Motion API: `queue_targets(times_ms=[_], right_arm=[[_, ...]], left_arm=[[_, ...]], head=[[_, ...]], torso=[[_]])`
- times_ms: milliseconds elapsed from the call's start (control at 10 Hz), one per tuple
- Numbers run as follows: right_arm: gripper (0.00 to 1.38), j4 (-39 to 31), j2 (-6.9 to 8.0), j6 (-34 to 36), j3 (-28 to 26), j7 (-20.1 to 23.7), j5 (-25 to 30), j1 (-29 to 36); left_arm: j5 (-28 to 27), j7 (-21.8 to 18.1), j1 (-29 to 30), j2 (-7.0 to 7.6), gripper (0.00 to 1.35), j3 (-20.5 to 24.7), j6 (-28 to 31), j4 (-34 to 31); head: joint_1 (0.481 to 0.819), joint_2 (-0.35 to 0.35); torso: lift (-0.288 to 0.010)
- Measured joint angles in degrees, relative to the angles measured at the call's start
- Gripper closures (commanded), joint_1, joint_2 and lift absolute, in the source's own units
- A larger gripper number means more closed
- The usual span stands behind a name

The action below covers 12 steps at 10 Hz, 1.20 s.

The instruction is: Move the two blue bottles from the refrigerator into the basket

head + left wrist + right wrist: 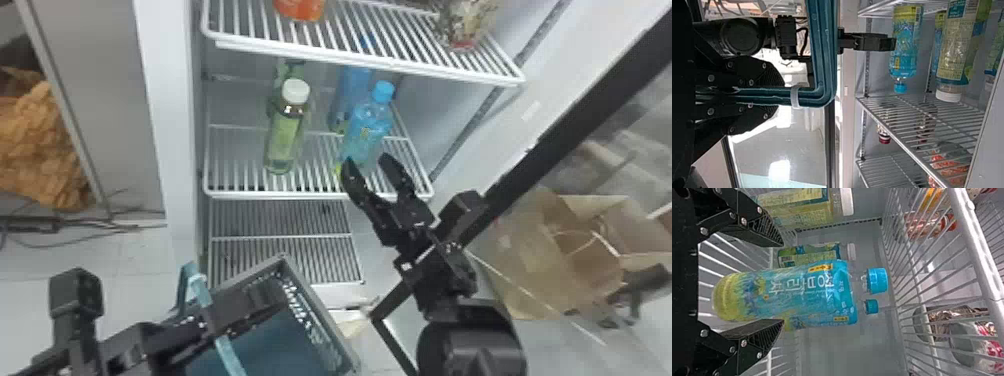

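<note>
In the head view, the front blue bottle (369, 125) stands upright on the middle refrigerator shelf, with the rear blue bottle (350, 87) behind it. My right gripper (369, 162) is open at the front bottle's lower part. In the right wrist view, the right gripper (781, 283) has one finger on each side of the front bottle (809, 290); the rear bottle (840, 319) is partly hidden. At lower left, my left gripper (245, 307) holds the handle (202, 292) of the basket (320, 310). In the left wrist view, the left gripper (764, 96) is shut on that teal handle (822, 58).
Green bottles with white caps, the front one (287, 130), stand left of the blue ones. The upper shelf (350, 52) overhangs them, with packages on it. The refrigerator's right wall and dark door edge (565, 120) are close to the right arm. A paper bag (525, 260) sits farther right.
</note>
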Motion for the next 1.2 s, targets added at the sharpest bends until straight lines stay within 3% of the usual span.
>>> queue_targets(times_ms=[600, 700, 900, 1000, 1100, 1200], right_arm=[[0.41, 2.84, -0.10, 0.01, 0.99, -2.10, 0.77, -4.21], [0.47, 3.54, -0.16, 0.05, 1.08, -2.27, 0.59, -4.76], [0.79, 4.69, -0.24, 0.25, 1.36, -2.46, 0.16, -5.70], [1.09, 4.86, -0.27, 1.31, 1.47, -2.45, -0.04, -5.98], [1.28, 4.70, -0.33, 2.42, 1.50, -2.49, 0.25, -6.18], [1.27, 4.54, -0.35, 2.82, 1.51, -2.58, 0.50, -6.22]], left_arm=[[0.00, 0.00, -0.03, 0.00, 1.20, -0.11, -0.02, 0.00], [0.00, 0.00, -0.10, 0.00, 1.20, -0.12, -0.02, 0.00], [0.00, 0.00, -0.14, 0.00, 1.20, -0.20, -0.02, 0.00], [0.00, 0.00, -0.14, 0.00, 1.20, -0.23, -0.02, 0.00], [0.00, 0.00, -0.14, 0.00, 1.20, -0.23, -0.02, 0.00], [0.00, 0.00, -0.15, 0.00, 1.20, -0.23, -0.02, 0.00]], head=[[0.695, -0.350], [0.695, -0.350], [0.695, -0.350], [0.695, -0.350], [0.695, -0.350], [0.695, -0.350]], torso=[[-0.216], [-0.216], [-0.216], [-0.216], [-0.216], [-0.216]])
